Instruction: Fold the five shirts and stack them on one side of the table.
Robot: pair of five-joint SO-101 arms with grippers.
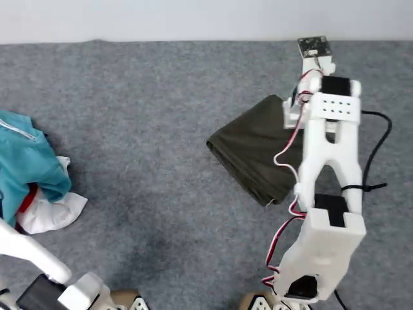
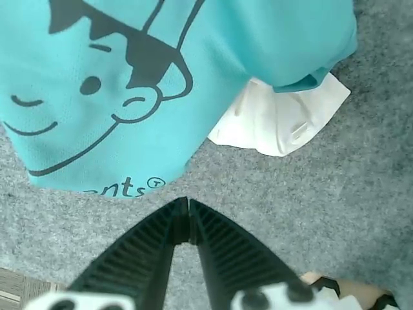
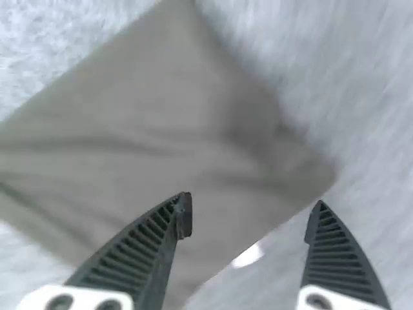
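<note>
Hovering above a folded olive shirt (image 1: 251, 152) at the table's right side, the right gripper (image 3: 248, 213) has its ribbed jaws wide apart.
The left gripper (image 2: 188, 205) is closed and empty, near a crumpled teal shirt (image 2: 129, 77) printed with a black cartoon face and small lettering. A white shirt (image 2: 277, 123) lies partly under it on the grey felt-like cover (image 1: 142, 116).
</note>
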